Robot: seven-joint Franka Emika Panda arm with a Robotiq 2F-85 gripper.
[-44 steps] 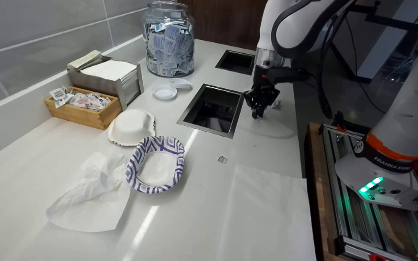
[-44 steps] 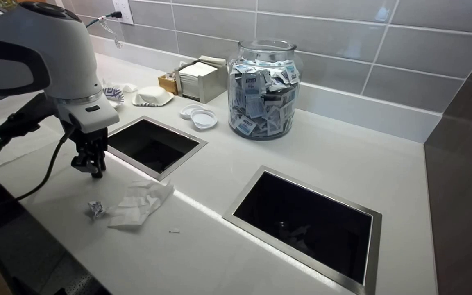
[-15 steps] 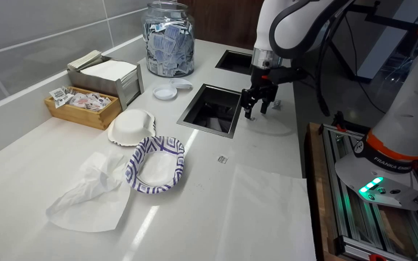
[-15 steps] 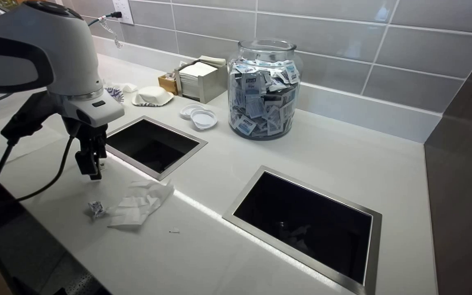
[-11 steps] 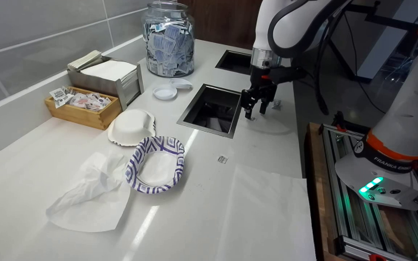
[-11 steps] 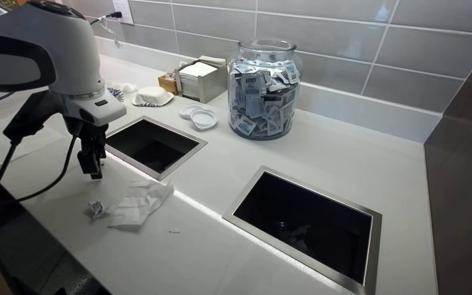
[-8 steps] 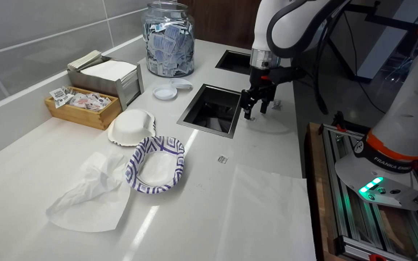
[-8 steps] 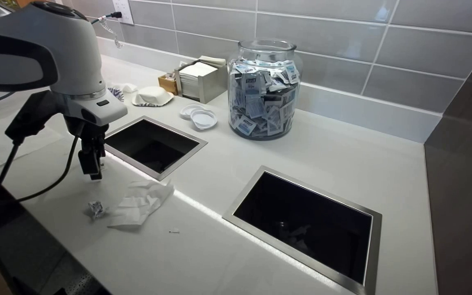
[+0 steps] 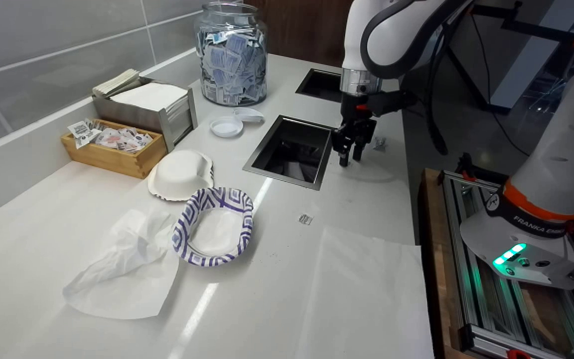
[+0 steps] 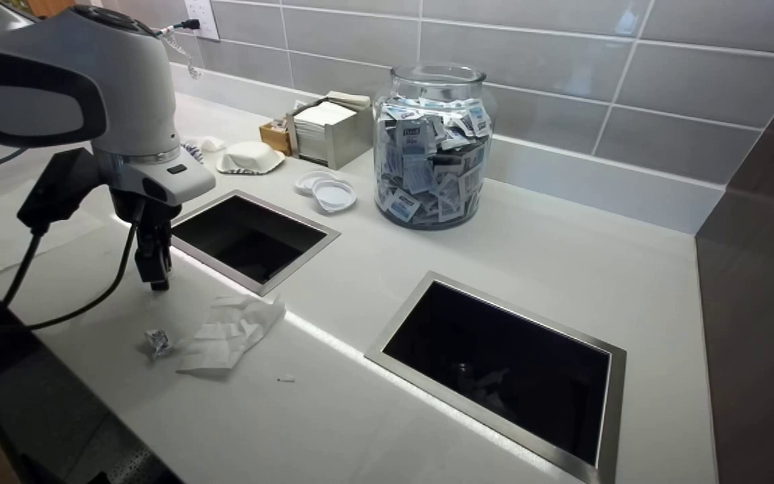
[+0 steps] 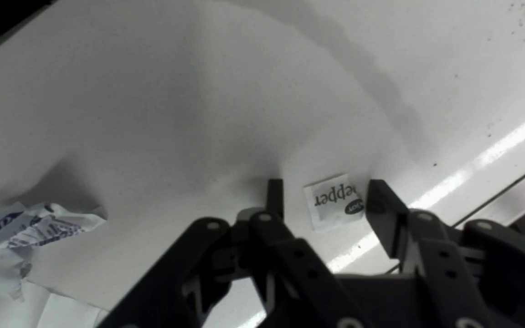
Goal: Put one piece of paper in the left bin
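A small white pepper packet (image 11: 333, 205) lies flat on the counter. My gripper (image 11: 324, 196) is open with its fingertips on either side of the packet; the packet's edge meets the right finger in the wrist view, and I cannot tell whether they touch. In both exterior views the gripper (image 9: 350, 159) (image 10: 160, 284) points down close to the counter, beside the left bin (image 9: 283, 177) (image 10: 298, 263). The packet is mostly hidden by the fingers there. A crumpled printed wrapper (image 10: 158, 343) and a crumpled white napkin (image 10: 229, 336) lie nearby.
A further bin (image 10: 403, 317) is sunk in the counter. A glass jar of wipes (image 9: 232, 60), napkin holder (image 9: 177, 119), wooden packet box (image 9: 112, 158), white lids (image 9: 226, 127) and paper bowls (image 9: 212, 254) stand towards the wall. Another small packet (image 9: 305, 219) lies forward.
The fingers, close together at first, had spread by about one second ago and now stand closer together again. The gripper has shifted slightly towards the left bin, over the packet.
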